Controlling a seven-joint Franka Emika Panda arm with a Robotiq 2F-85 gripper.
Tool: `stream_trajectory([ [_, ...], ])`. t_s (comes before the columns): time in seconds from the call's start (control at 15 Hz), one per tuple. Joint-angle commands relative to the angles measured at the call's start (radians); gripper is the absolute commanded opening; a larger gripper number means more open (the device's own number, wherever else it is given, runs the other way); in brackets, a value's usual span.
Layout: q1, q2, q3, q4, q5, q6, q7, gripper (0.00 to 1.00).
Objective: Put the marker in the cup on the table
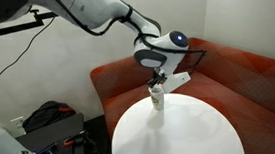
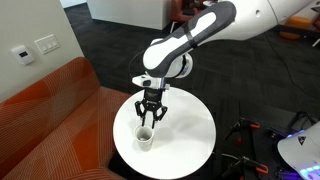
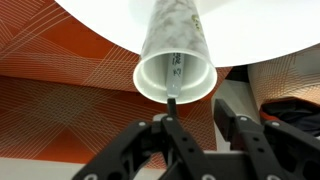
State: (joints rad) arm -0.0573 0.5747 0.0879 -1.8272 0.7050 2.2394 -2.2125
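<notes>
Arm (image 2: 205,30) bent downward, pincer (image 2: 148,120) tilted just above cup (image 2: 145,138), jaws half apart, no grip on marker (image 3: 173,90).

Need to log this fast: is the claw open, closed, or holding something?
Claw: jaws half open, not around the marker in the cup; holding nothing.
</notes>
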Motion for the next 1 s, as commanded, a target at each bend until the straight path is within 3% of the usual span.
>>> stream_trajectory([
  [0.0, -0.004, 0.037, 0.021, 0.039, -0.049, 0.014, 0.034, 0.49],
  [0.93, -0.007, 0.102, 0.053, 0.106, -0.128, 0.017, 0.073, 0.44],
])
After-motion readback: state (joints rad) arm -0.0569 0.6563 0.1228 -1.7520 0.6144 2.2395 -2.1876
